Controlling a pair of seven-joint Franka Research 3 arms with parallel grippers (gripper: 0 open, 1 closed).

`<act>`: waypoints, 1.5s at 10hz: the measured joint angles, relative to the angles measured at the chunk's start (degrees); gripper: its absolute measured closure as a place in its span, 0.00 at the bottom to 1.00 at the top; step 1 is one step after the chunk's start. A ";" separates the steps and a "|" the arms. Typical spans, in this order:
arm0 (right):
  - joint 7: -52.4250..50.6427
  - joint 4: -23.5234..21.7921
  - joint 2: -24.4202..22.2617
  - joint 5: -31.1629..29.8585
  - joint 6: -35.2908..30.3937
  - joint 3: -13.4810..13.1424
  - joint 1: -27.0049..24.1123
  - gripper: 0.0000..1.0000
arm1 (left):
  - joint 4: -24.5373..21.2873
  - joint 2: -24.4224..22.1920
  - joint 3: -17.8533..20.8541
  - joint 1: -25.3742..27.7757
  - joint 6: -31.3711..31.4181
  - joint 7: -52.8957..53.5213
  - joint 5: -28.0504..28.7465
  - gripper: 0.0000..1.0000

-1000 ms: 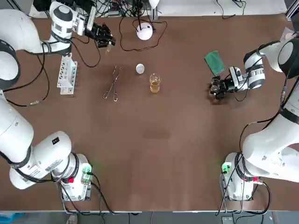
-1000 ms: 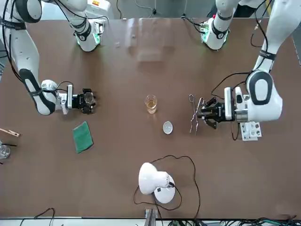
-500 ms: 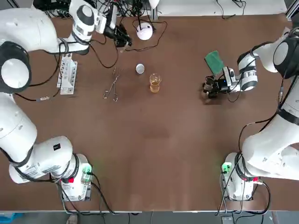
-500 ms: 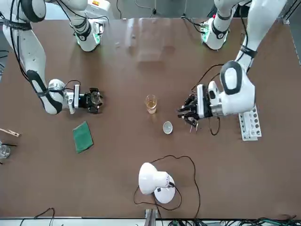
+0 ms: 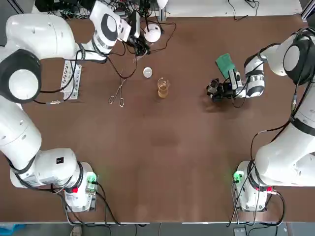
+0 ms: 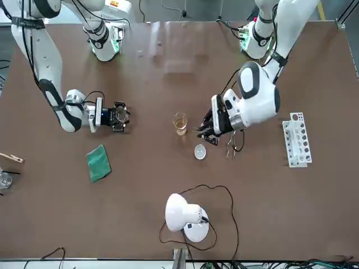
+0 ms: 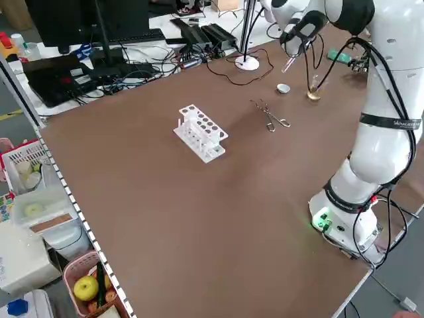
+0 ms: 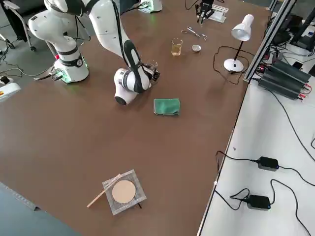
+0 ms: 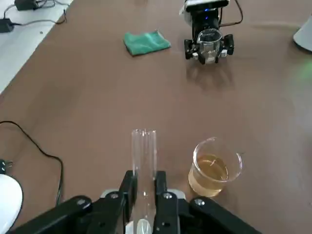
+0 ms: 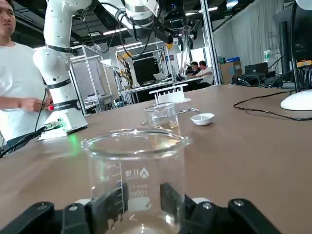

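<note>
My left gripper (image 5: pixel 139 48) is shut on a clear glass test tube (image 9: pixel 144 161) and hovers at the far side of the table, close to the small white dish (image 5: pixel 147 72). A beaker of amber liquid (image 5: pixel 163 87) stands just beyond the tube in the left wrist view (image 9: pixel 215 167). My right gripper (image 5: pixel 212 89) is shut on an empty glass beaker (image 10: pixel 136 165), held low over the table right of centre, below the green cloth (image 5: pixel 226 66). The front view shows both grippers flanking the amber beaker (image 6: pixel 179 123).
Metal tongs (image 5: pixel 118 92) lie left of the amber beaker and a white test tube rack (image 5: pixel 69 78) stands farther left. A white lamp (image 5: pixel 151 33) with its cable sits at the far edge. A wire gauze with a round pad (image 8: pixel 123 191) lies at the right end. A person (image 10: pixel 17 92) stands beyond the table.
My left gripper has swung rightward from near the rack to beside the white dish, carrying the tube. My right gripper has slid toward the centre with the empty beaker.
</note>
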 joint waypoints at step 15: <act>0.18 -3.06 -1.06 28.33 7.74 8.29 12.46 0.61 | -0.79 0.47 25.39 -32.83 1.24 -21.56 19.22 0.79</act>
